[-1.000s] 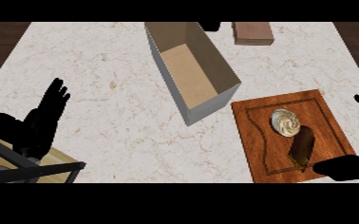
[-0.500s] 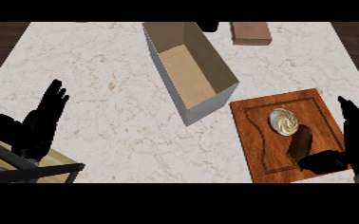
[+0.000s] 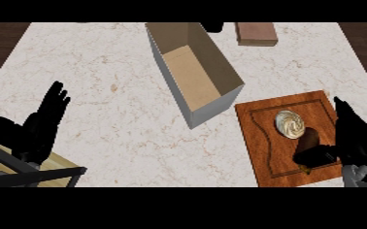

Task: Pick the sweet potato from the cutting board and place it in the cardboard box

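Right hand [image 3: 350,138] at right edge of cutting board [image 3: 255,140]. Fingers [image 3: 341,111] straight and apart, wrapped round nothing. Thumb against lower end of sweet potato [image 3: 309,139]. Sweet potato just left of palm, lying on board, not lifted. Cream swirled round item [image 3: 290,123] just up-left of potato, near fingertips. Cardboard box [image 3: 190,70] open, up-left of right hand, well apart, on tabletop [image 3: 108,68]. Brown block [image 3: 257,33] far above hand. Left hand [image 3: 41,128] resting lower left, fingers up, relaxed, beside wooden frame [image 3: 43,171].
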